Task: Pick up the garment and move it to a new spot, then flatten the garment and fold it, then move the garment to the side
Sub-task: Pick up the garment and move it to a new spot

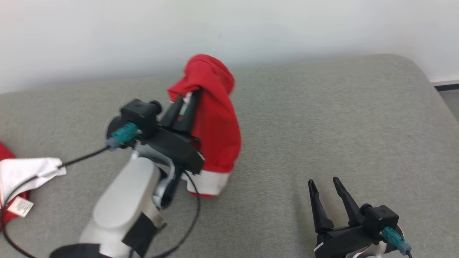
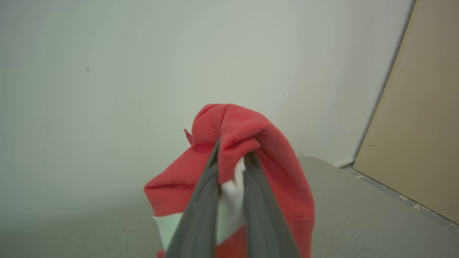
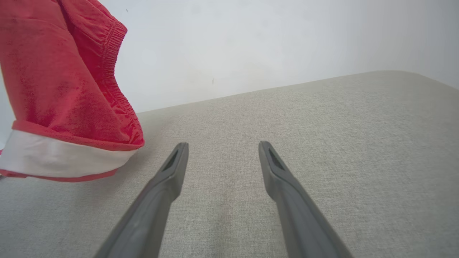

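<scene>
Head view: red garment [image 1: 217, 122], white hem [image 1: 206, 182], hangs from left gripper [image 1: 187, 102], jaws pinching its top fold; hem just at the grey cushion [image 1: 340, 114]; right gripper [image 1: 323, 182] spread, empty, lower right; likely risk: shallow pinch slips in transit, or dragging hem snags, garment drops bunched.

Garments [image 1: 215, 118]: two (second garment [image 1: 21, 172] far left). Left hand [image 1: 187, 97], right hand [image 1: 323, 181]: two. Cushion [image 1: 322, 118]: one.

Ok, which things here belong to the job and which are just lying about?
Job: red garment, hanging from the shut left pincer; right pincer, open.
Lying about: red and white cloth with a label, at the left edge of the grey cushion.
</scene>
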